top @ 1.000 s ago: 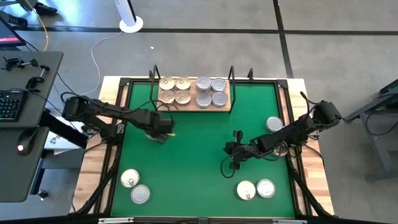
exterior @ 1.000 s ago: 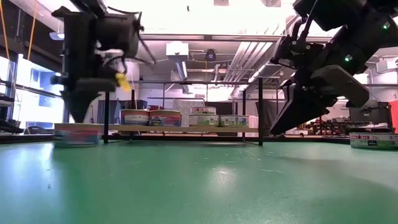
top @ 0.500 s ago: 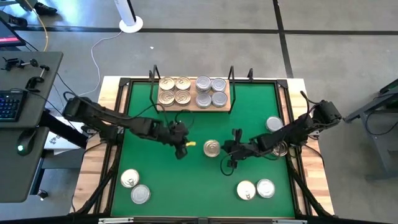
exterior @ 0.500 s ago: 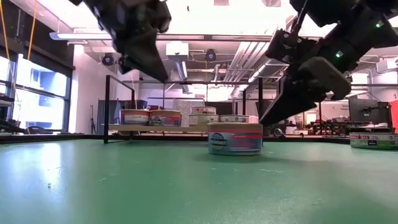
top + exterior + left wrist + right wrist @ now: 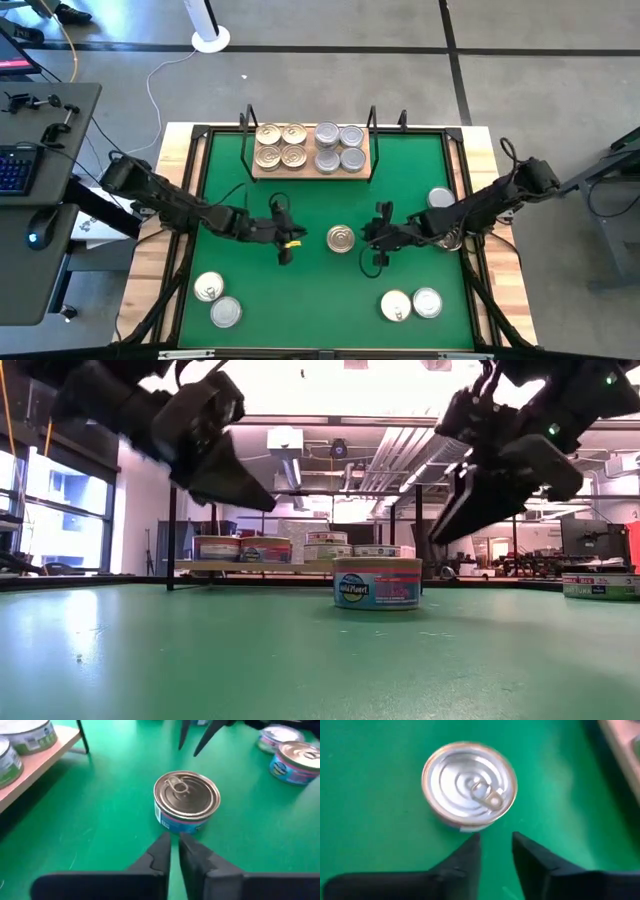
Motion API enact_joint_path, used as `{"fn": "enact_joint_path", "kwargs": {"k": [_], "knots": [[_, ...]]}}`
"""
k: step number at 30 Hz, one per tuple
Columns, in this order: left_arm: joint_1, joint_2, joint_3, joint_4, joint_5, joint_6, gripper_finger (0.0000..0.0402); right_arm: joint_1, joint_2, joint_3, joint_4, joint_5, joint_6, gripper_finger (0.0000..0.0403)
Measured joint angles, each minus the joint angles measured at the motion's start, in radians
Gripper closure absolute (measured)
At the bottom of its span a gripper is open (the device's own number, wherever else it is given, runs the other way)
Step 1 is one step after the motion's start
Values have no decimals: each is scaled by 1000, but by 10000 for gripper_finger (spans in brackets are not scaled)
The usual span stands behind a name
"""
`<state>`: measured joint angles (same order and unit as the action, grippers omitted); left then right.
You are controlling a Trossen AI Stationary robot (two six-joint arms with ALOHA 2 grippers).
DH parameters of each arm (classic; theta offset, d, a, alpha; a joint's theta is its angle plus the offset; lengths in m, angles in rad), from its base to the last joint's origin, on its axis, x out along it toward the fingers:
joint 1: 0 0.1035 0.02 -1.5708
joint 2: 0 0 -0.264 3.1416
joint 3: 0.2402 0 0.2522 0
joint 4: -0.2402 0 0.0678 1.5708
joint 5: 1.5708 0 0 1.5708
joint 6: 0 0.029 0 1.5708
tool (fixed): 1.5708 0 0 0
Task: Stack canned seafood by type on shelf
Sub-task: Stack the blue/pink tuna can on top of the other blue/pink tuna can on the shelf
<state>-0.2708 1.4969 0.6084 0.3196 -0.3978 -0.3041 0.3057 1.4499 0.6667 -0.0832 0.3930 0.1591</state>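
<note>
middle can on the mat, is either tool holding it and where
Nothing is held. The can stands free on the mat, with the left tool and the right tool on either side, neither touching it.

green mat (image 5: pixel 320 290) on table | keyboard (image 5: pixel 14 168), mouse (image 5: pixel 38 222) on grey desk (image 5: pixel 45 120) | white post base (image 5: pixel 210 40)

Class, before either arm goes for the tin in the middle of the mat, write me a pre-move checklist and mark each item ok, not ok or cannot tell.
1. Middle tin upright, lid up, alone on the green mat: ok.
2. Left hand empty and clear of the tin: ok.
3. Right hand empty, fingers slightly apart: ok.
4. Fingers wide enough to span the tin: not ok for either hand.
5. Both hands flank the same tin, so collision risk: not ok.
6. Shelf has a free spot for this tin's type: cannot tell.
</note>
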Motion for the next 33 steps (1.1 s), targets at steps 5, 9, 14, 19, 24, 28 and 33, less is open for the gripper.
{"fn": "enact_joint_path", "kwargs": {"k": [5,9,14,19,24,28,33], "knots": [[8,54,-121,249,4,54,296,-27,11,-78,141,-81,24,197],[22,139,-143,359,34,80,208,-47,25,-134,299,-90,19,110],[42,297,-99,479,89,158,115,-70,105,-143,438,-90,-5,44],[63,411,-23,511,127,176,75,-70,227,-118,550,-131,-53,26],[77,468,32,502,150,204,76,-71,335,-59,655,-139,-93,25],[83,471,45,488,168,210,84,-79,399,-14,693,-142,-113,24],[83,450,35,466,182,205,97,-108,441,5,739,-217,-115,24]]}}
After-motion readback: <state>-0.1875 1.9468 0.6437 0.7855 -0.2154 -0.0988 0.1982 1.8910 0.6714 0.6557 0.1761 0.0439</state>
